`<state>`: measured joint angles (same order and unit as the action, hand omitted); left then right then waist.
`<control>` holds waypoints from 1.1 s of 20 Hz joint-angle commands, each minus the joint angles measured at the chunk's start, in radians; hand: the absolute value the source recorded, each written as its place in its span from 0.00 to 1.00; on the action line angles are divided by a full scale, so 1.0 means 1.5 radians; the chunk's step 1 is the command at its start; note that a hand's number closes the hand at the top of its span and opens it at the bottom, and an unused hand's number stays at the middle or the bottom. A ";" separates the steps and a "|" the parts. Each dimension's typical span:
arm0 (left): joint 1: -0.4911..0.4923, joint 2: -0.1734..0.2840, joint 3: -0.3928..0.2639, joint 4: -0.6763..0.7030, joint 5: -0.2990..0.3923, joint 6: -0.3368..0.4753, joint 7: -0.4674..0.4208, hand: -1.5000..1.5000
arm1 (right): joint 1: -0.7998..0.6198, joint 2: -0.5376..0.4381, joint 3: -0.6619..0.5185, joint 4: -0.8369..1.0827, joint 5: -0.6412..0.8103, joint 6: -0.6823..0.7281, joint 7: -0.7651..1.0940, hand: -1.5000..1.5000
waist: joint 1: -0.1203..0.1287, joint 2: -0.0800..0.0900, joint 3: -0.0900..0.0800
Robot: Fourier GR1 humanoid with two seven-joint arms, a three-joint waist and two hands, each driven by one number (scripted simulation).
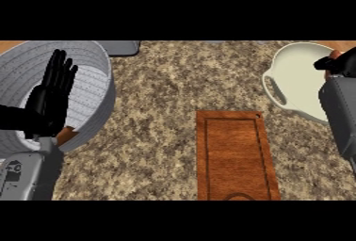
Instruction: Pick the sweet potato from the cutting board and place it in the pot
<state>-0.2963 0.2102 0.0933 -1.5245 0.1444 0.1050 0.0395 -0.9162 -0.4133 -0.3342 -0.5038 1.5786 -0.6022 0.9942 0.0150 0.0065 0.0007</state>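
cutting board (233, 155) is nearest, wooden, long side running away from the robot, lying flat on the speckled stone counter (153, 94)

left of the board, at the low edge: left forearm (28, 174), grey

left of the board and further back: left hand (49, 101) is open, fingers straight and pointing up, resting, holding nothing. It shows in front of the grey round container (94, 94), which sits well left of the board, apart from it

small brown sliver (66, 135) at the container's near rim, just beside the left wrist; can't tell what it is

right of the board: right forearm (341, 113) runs up along the view's right edge

far right of the board: white pot (299, 75), near-side handle visible, apart from the board

right hand (328, 63) is at the pot's right rim; mostly cut off, can't tell if fingers are open or closed

sweet potato (337, 54): only an orange-brown patch touching the right hand, over the pot's right rim; rest hidden, can't tell if it's gripped

beyond the board's far left, a dark grey object (122, 47) just beside the container
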 commanded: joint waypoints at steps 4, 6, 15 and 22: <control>0.020 -0.006 -0.004 -0.023 -0.001 -0.002 0.009 0.50 | 0.039 -0.042 -0.066 0.094 -0.079 -0.045 -0.063 1.00 | 0.007 0.001 0.001; 0.021 -0.014 -0.008 -0.006 -0.002 -0.008 -0.012 0.50 | 0.021 -0.017 -0.110 0.087 -0.146 -0.059 -0.089 1.00 | 0.006 0.002 0.001; -0.028 -0.007 -0.008 0.013 -0.001 -0.014 0.014 0.50 | 0.033 -0.010 -0.183 0.119 -0.294 -0.110 -0.342 0.00 | 0.014 0.007 0.002; -0.012 -0.019 -0.008 -0.005 -0.013 0.006 0.002 0.50 | 0.005 -0.006 -0.232 0.043 -0.395 -0.192 -0.457 0.00 | 0.004 0.001 0.001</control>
<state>-0.3089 0.1970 0.0895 -1.5306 0.1394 0.0951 0.0509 -0.8841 -0.4268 -0.6424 -0.3903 1.0687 -0.8427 0.3918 0.0298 0.0126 0.0035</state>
